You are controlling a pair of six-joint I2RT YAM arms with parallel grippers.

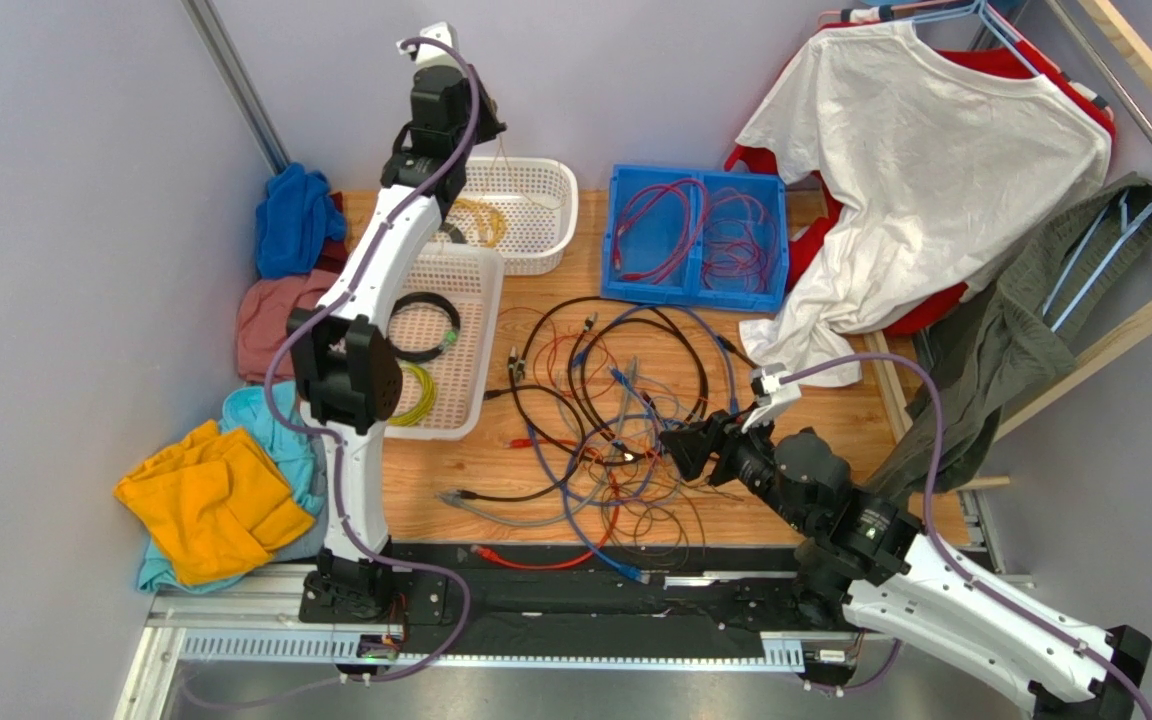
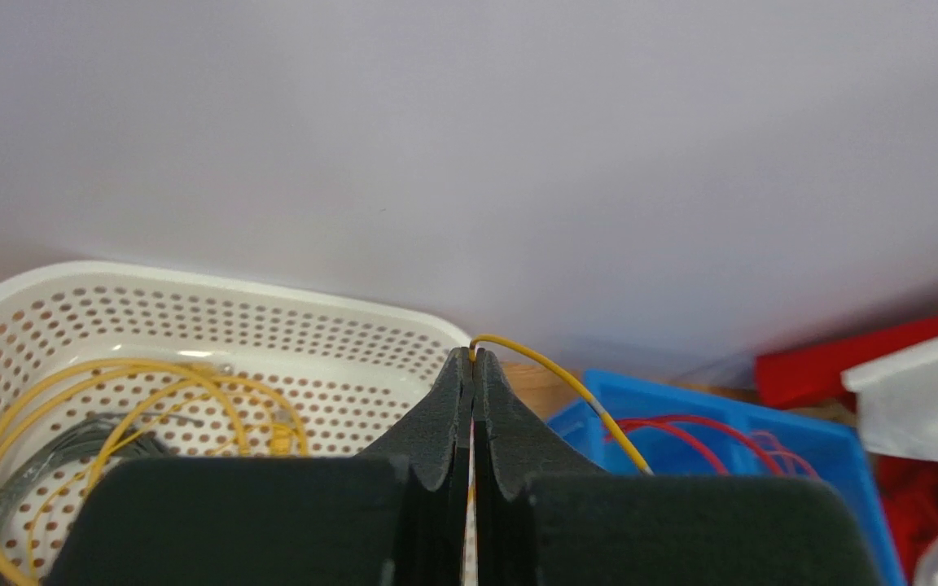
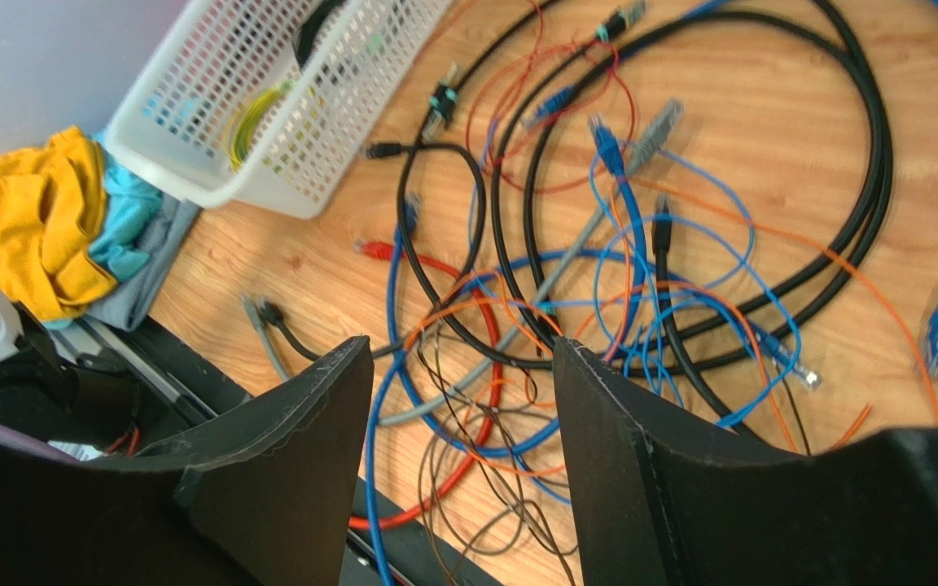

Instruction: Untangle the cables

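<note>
Cables [image 1: 612, 420] lie tangled on the wooden surface [image 1: 417, 518], in front of the right arm.
One yellow wire [image 2: 560, 379] is pinched in our left fingers [image 2: 452, 409], pressed together above the white basket [image 2: 254, 330]. Right fingers [image 3: 633, 440] stand apart, well above the tangle, holding nothing. Risk, as we judge it: several crossing strands lie well below them, so a grab could take more than one and cinch the knot; the thin yellow wire could slip free.

The right end effector [image 3: 462, 354], jaws apart, hangs over the cables [image 3: 633, 293] near the white shirt.
</note>
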